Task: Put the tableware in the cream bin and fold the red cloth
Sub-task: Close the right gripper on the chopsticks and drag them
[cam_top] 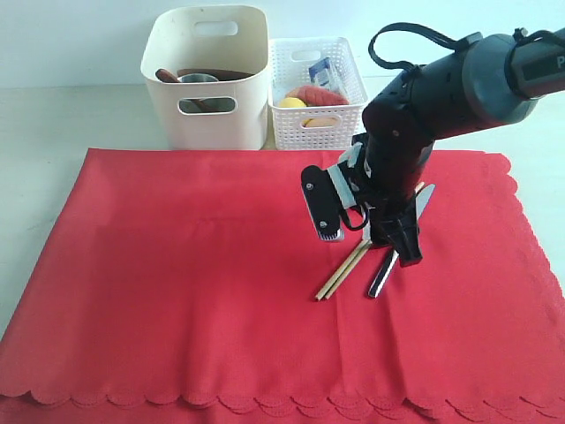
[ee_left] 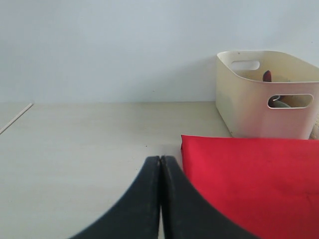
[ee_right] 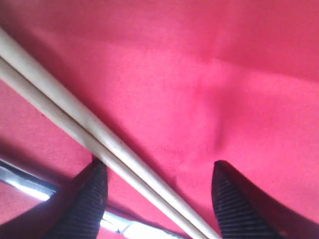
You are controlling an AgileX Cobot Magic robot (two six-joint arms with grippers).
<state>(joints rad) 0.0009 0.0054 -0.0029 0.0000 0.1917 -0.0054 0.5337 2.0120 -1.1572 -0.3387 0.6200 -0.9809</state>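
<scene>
The red cloth (cam_top: 203,283) lies spread flat on the table. On its right part lie the wooden chopsticks (cam_top: 340,274) and the metal knife (cam_top: 381,272), side by side. My right gripper (cam_top: 369,243) is low over them and open. In the right wrist view the chopsticks (ee_right: 75,119) run between its fingers, close to one fingertip (ee_right: 94,179), and the knife (ee_right: 22,186) shows beyond it. The cream bin (cam_top: 207,119) stands behind the cloth with a steel cup (cam_top: 199,79) and brown wooden pieces inside. My left gripper (ee_left: 160,159) is shut and empty, over bare table beside the cloth's corner (ee_left: 249,184).
A white perforated basket (cam_top: 316,124) with food and a milk carton (cam_top: 322,71) stands right of the cream bin (ee_left: 264,109). The pale table (ee_left: 75,144) extends left of the cloth. The right arm's bulk hangs over the cloth's back right.
</scene>
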